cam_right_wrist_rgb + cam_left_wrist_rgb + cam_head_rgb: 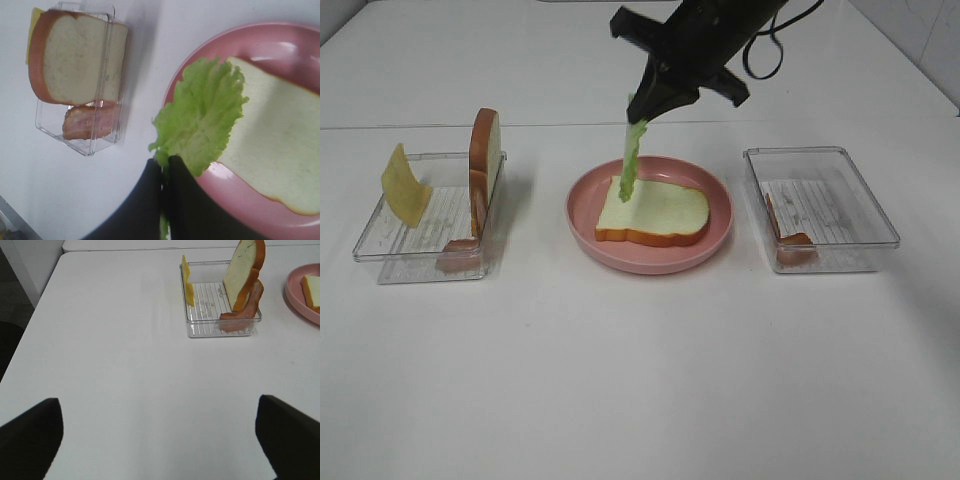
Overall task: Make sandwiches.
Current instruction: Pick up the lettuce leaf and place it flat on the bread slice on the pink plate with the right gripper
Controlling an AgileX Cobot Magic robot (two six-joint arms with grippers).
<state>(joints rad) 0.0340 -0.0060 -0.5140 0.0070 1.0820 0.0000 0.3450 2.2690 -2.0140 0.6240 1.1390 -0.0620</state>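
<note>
White table (640,380): right gripper (164,169) pinches lettuce (200,125), tip seemingly touching bread (655,212); left gripper (160,432) gaping.

The desk (620,380) is smooth, matt white. The pink plate (718,232) looks like glossy plastic, with highlights along its rim. The bread slice (665,212) on it is matt and finely speckled, with a smooth crust. The lettuce leaf (632,165) is thin and crinkled. The left tray (380,250) and right tray (868,195) are clear, shiny plastic with ribbed floors. The cheese slice (405,188) is smooth and matt. The right claw (165,162) is matt black.
</note>
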